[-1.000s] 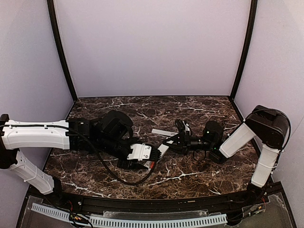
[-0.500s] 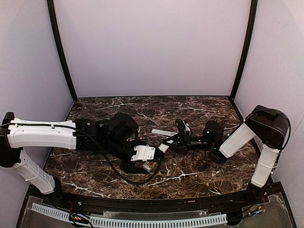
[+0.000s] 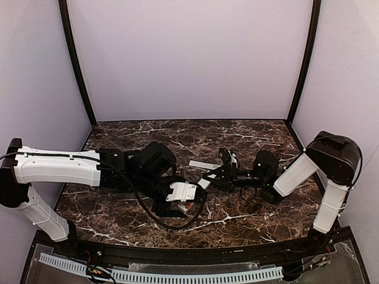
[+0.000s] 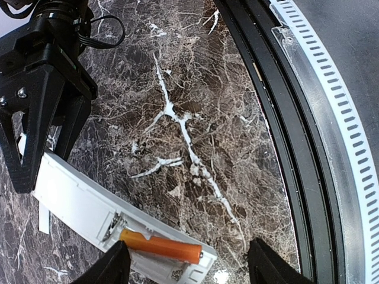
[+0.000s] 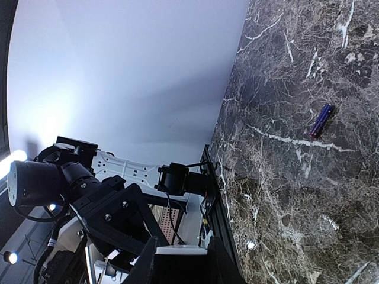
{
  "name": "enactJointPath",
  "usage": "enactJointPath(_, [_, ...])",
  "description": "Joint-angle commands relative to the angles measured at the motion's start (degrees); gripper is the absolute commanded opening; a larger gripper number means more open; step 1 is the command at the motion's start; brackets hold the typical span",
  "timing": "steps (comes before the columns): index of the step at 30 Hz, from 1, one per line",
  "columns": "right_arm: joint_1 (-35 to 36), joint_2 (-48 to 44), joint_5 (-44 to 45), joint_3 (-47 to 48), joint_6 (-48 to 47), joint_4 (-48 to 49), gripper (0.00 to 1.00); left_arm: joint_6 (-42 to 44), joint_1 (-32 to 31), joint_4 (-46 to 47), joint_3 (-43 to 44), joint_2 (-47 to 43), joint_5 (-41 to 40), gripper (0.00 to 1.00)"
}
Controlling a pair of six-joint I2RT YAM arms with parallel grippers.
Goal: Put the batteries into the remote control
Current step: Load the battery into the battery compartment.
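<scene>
The left arm (image 3: 56, 167) reaches low from the left toward the middle, with the left pincer (image 4: 189, 267) tipped downward, jaws spread wide. The right arm (image 3: 296, 171) stretches leftward, low and level, with the right pincer (image 3: 208, 179) clamped on the remote control (image 4: 77, 201).

dark marbled table (image 3: 237, 133) with a purple battery (image 5: 320, 120) and a white strip (image 3: 203, 164) on it

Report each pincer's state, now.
Left pincer: open, straddling the orange battery lying in the remote.
Right pincer: closed on the remote's end.

Glossy marbled table (image 4: 195, 89); matt plastic remote control (image 4: 77, 198)
</scene>
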Motion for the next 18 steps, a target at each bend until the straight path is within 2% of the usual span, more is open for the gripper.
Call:
enactJointPath(1, [0.6, -0.4, 0.2, -0.2, 0.0, 7.3, 0.0, -0.3, 0.1, -1.8, 1.5, 0.4, -0.3, 0.69])
enactJointPath(18, [0.7, -0.4, -0.4, -0.1, 0.1, 7.4, 0.0, 1.4, 0.1, -1.4, 1.1, 0.3, 1.1, 0.65])
